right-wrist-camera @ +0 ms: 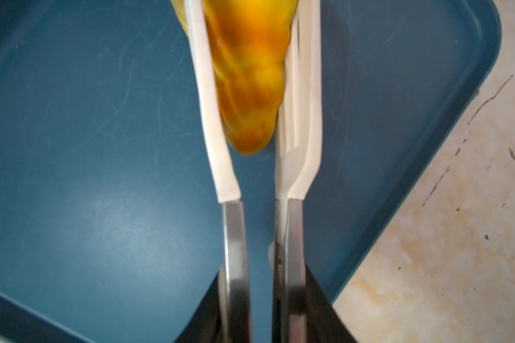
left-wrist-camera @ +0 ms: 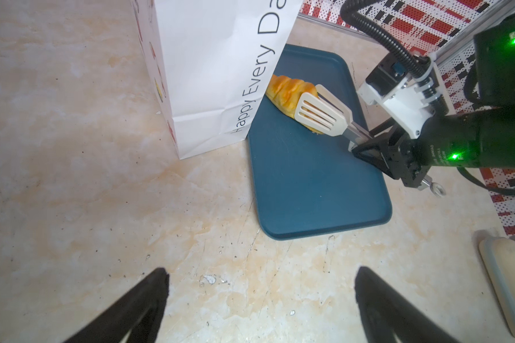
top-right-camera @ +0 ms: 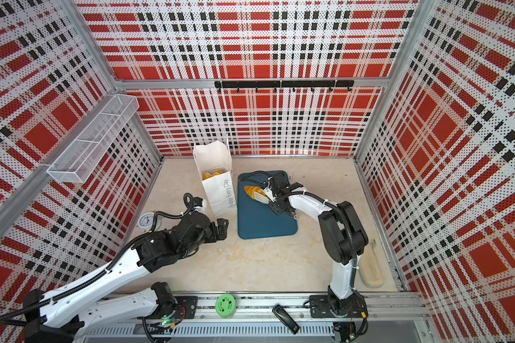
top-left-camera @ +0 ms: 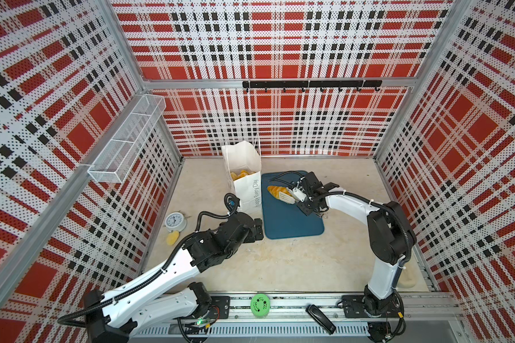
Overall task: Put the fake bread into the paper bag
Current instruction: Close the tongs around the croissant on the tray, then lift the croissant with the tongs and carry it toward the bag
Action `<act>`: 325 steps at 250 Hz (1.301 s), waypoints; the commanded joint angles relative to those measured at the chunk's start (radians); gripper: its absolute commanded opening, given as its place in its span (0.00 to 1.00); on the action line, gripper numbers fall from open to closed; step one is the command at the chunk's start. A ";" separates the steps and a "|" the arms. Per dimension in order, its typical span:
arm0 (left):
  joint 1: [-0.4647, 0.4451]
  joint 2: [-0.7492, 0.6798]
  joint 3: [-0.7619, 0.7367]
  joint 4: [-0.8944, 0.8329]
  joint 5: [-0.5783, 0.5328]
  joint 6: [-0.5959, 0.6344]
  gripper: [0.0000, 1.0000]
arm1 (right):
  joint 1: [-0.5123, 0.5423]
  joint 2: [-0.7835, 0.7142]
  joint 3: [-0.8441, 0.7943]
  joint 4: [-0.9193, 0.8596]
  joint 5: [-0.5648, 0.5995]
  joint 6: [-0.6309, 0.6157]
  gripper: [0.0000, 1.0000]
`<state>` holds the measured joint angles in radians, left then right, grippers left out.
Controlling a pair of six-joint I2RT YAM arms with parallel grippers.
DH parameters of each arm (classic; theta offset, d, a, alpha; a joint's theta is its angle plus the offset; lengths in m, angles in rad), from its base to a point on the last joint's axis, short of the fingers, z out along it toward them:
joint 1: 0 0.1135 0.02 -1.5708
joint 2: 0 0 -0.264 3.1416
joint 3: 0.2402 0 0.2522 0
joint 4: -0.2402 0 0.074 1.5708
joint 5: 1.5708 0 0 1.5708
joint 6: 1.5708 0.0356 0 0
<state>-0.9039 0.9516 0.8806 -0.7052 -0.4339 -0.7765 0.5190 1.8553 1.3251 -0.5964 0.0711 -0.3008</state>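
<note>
On teal tray (top-left-camera: 292, 219), top view: striped loaf (top-left-camera: 274, 191) between blades of tongs (top-left-camera: 289, 196), just beside paper bag (top-left-camera: 244, 190); pastries (top-left-camera: 240, 175) inside bag.
Left wrist: left gripper (left-wrist-camera: 260, 271) jaws wide, empty.
Right wrist: right gripper (right-wrist-camera: 263, 297) clamped on tongs, blades touching loaf.

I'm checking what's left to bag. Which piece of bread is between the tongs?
The striped golden loaf on the teal tray, pinched between the tongs. Other golden pieces sit inside the paper bag; a yellow bun lies by the clock.
</note>
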 commanded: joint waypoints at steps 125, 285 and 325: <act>0.020 0.027 0.119 -0.063 -0.003 0.121 0.99 | -0.008 -0.164 -0.087 -0.008 -0.069 0.130 0.33; 0.061 0.076 0.257 -0.152 0.055 0.235 0.99 | -0.008 -0.317 -0.142 -0.012 -0.143 0.227 0.32; 0.080 0.087 0.294 -0.163 0.073 0.256 1.00 | -0.008 -0.356 -0.144 -0.026 -0.155 0.245 0.32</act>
<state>-0.8417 1.0317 1.1294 -0.8452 -0.3733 -0.5564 0.5144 1.5604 1.1793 -0.6563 -0.0528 -0.0776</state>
